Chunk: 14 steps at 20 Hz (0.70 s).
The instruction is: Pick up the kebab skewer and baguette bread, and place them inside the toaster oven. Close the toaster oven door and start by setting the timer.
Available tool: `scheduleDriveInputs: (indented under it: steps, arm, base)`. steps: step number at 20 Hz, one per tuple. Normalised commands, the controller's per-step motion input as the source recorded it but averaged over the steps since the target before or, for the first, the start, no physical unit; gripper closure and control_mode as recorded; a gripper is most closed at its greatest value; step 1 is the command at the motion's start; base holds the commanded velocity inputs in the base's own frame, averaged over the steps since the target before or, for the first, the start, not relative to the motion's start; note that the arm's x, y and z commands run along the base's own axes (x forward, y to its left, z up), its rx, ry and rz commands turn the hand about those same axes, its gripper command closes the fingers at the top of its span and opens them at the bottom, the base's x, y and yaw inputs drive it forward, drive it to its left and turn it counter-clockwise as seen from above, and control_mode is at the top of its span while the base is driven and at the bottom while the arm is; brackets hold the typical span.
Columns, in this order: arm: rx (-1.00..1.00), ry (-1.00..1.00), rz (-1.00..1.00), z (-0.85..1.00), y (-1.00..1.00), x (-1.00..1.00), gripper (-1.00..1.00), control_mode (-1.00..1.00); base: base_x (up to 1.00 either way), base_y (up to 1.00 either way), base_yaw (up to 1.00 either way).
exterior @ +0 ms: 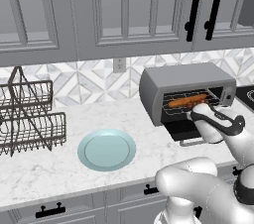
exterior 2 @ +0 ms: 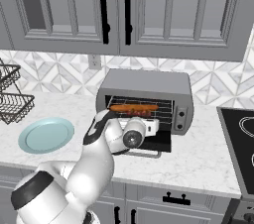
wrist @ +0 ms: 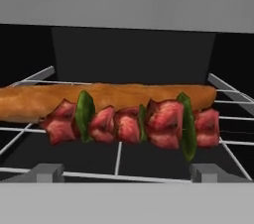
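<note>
Toaster oven [exterior: 186, 83] on the marble counter [exterior: 59, 168], door [exterior 2: 156, 141] dropped open. Inside, on the wire rack [wrist: 119, 156]: baguette bread [wrist: 106, 96] lying lengthwise toward the back, kebab skewer [wrist: 134, 125] lying parallel just in front of it (red meat chunks with green pieces between), touching or nearly touching the loaf. Gripper [exterior 2: 151, 126] at the oven mouth just above the lowered door, jaws spread wide, nothing held. Pale blue plate [exterior: 106, 149] left of the oven, bare. Wire dish rack [exterior: 30, 119] at the far left, holding nothing visible. Dark cooktop [exterior 2: 240, 139] right of the oven.
</note>
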Motion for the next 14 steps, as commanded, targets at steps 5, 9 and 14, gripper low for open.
scheduleDriveInputs:
  steps: [5,9,14]
  arm:
    - [0.00,0.00,-0.01,0.00,0.02,0.30,-1.00,-1.00]
    - [0.00,0.00,0.00,-0.13,0.00,0.16,-1.00,-1.00]
    - [0.00,0.00,0.00,-0.10,0.00,0.18,-1.00,-1.00]
  base:
    - [0.00,0.00,0.00]
    - [0.00,0.00,0.00]
    - [0.00,0.00,0.00]
